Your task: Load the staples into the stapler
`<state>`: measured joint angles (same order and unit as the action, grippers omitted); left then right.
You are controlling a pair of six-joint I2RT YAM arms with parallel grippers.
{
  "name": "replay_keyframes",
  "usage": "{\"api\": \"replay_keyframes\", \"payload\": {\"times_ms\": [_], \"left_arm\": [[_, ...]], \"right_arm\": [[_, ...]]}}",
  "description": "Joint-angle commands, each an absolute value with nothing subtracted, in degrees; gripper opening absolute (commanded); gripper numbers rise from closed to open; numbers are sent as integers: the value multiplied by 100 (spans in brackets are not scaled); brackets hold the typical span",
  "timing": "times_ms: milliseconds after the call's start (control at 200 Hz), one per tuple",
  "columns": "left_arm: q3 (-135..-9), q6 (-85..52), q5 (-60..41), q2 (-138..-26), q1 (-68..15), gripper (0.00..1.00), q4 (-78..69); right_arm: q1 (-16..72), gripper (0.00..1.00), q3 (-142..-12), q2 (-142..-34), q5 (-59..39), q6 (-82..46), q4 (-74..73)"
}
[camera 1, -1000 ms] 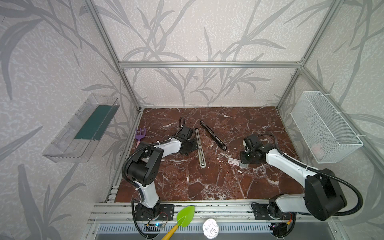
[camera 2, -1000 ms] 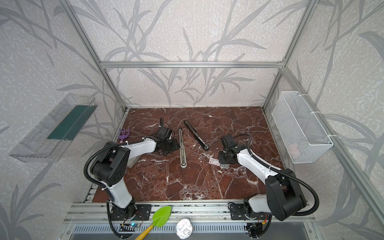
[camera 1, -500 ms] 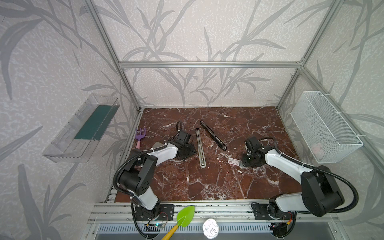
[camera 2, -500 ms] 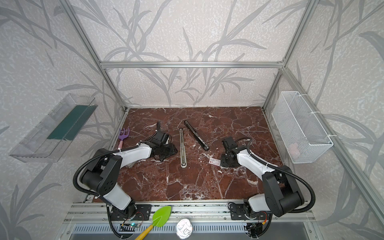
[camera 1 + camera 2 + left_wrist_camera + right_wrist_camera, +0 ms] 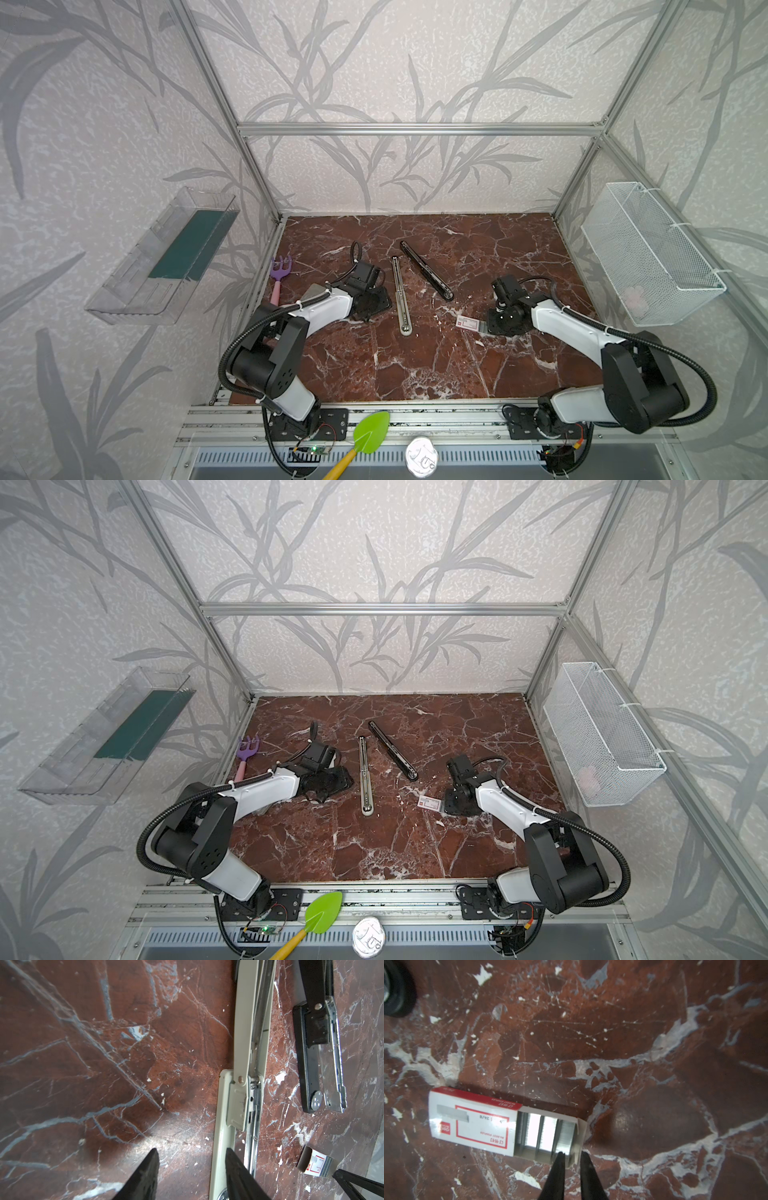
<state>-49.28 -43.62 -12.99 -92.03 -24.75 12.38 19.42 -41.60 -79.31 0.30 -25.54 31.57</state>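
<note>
Right gripper (image 5: 572, 1154), jaws nearly together, straddles the exposed staples (image 5: 546, 1132) at the box's open end; clamped or not, I cannot tell. Left gripper (image 5: 191, 1150), jaws apart, sits at the beige stapler (image 5: 236, 1101).

Red-brown marble tabletop (image 5: 415, 365), white-veined, with several things lying on it.
A beige stapler (image 5: 401, 299) lies opened flat left of centre, running near to far. The black stapler (image 5: 426, 270), also opened, lies slanted just to its right. Nearer and further right are the staples (image 5: 467, 322), their white box partly slid open. A purple toy rake (image 5: 277, 276) lies at the left edge.
</note>
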Motion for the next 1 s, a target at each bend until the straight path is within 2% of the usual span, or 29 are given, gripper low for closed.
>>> {"api": "replay_keyframes", "payload": {"times_ms": [0,245,600,995], "left_arm": [[-4826,-4430,-1212,-9130,-2496,53,1318],[-4830,-4430,-1230,-9136,-2496,53,1300],[-4790,-4395,-1204,-9092,-2496,53,1336],[-4757,-4403,-1195,-9091,-2496,53,1318]], "right_arm": [[1923,19,-4163,-7682,-105,-2568,3161],[1916,16,-4142,-7983,-307,-2593,2944],[1750,17,-4085,-8198,-180,-2628,2959],[1740,8,-4135,-8459,-176,-2575,2954]]}}
